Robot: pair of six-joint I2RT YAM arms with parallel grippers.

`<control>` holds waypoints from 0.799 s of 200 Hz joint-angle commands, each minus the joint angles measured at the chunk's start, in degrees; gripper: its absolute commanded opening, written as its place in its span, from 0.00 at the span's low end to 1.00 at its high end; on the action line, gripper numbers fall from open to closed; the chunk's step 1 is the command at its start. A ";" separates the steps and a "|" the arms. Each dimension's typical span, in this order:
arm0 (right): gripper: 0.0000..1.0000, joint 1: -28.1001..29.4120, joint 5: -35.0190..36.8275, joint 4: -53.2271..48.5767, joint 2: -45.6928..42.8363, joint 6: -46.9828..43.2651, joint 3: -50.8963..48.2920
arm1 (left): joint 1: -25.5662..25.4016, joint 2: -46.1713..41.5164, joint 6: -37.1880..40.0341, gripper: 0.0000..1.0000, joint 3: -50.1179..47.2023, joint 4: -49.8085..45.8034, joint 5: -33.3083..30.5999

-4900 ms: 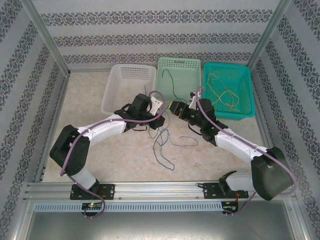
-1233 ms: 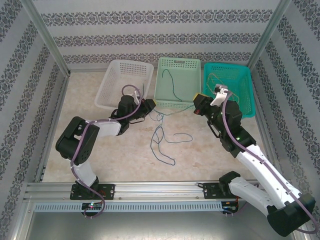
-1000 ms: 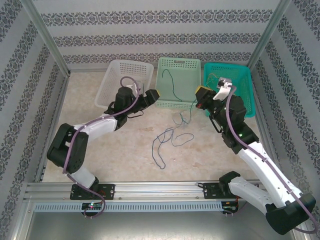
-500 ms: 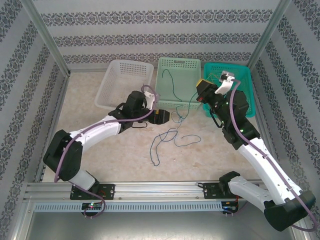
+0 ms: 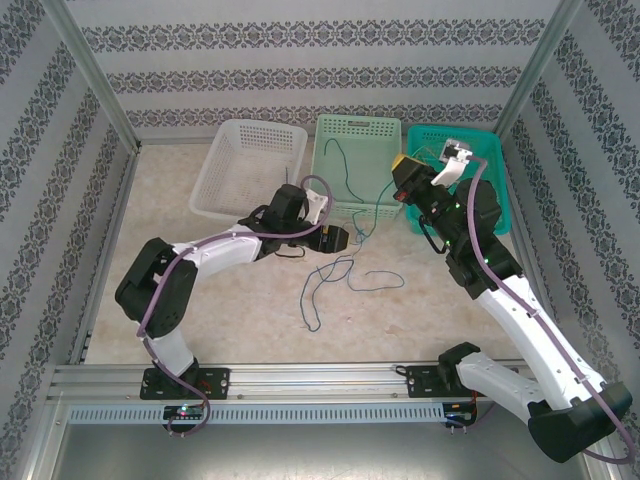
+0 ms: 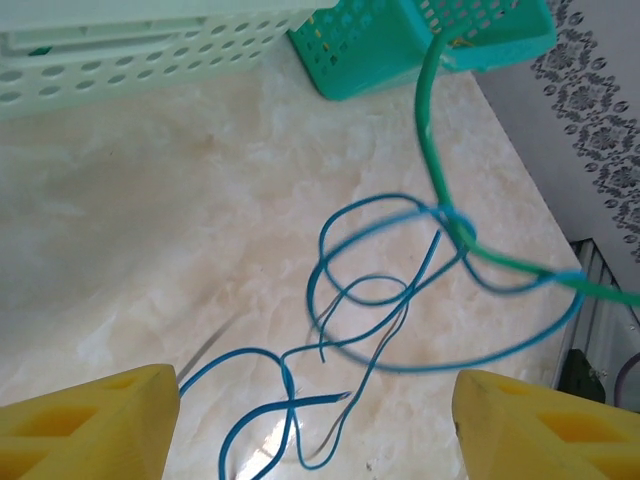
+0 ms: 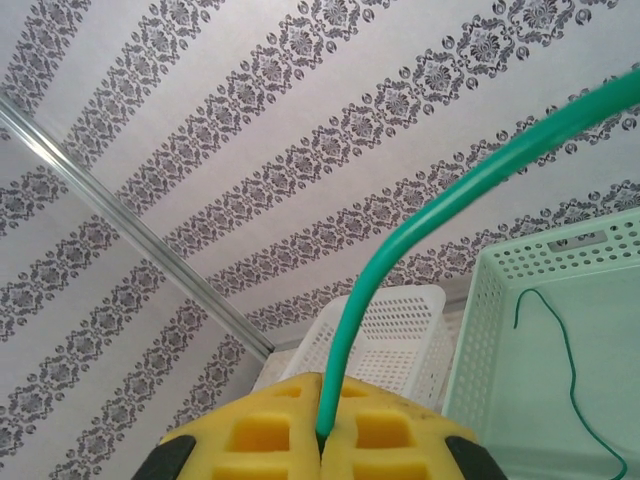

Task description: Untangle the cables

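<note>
Marble-patterned table (image 5: 230, 300) is carrying everything. The right arm (image 5: 520, 320) is standing tall with its elbow bent and its wrist raised in front of the teal basket (image 5: 497, 190). The left arm (image 5: 200, 255) is lying low, its forearm stretched towards the middle, before the white basket (image 5: 240, 170) and the light green basket (image 5: 358, 122). The left gripper (image 5: 335, 240) is hanging low over the table, jaws apart, with nothing between its yellow pads (image 6: 90, 420). The right gripper (image 5: 405, 183) is pinching the green cable (image 7: 400, 240), which is hanging down to the blue cable (image 6: 380, 290). The blue cable's loops are lying on the table by the left gripper, and the two cables are tangled where they meet.
</note>
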 commanded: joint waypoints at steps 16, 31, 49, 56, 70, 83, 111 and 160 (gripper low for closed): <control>0.00 -0.54 -1.49 3.52 -0.86 1.29 1.08 | -0.50 2.19 -2.91 0.70 2.63 5.89 2.07; 0.00 -0.58 -1.62 3.66 -0.85 1.36 1.04 | -0.57 2.75 -3.57 0.65 3.01 6.91 2.76; 0.00 -0.59 -1.46 4.19 -0.97 1.67 0.71 | -0.60 2.98 -4.11 0.38 3.00 7.89 3.09; 0.00 -0.67 -1.32 4.20 -1.06 1.54 0.76 | -0.60 3.02 -4.07 0.23 2.96 7.66 2.91; 0.00 -0.85 -0.95 3.33 -1.25 0.71 1.15 | -0.51 2.67 -3.50 0.05 2.94 6.44 2.16; 0.00 -1.18 -0.38 1.19 -1.50 -1.48 1.98 | -0.37 1.58 -2.41 0.00 2.70 4.26 0.54; 0.00 -2.46 4.90 -8.92 -2.25 -10.70 4.90 | 2.24 -3.67 -1.76 0.00 -0.90 2.27 -4.06; 0.00 -3.98 15.59 -23.36 -4.35 -21.47 7.77 | 10.85 -11.94 0.74 0.00 -4.90 -4.48 -7.06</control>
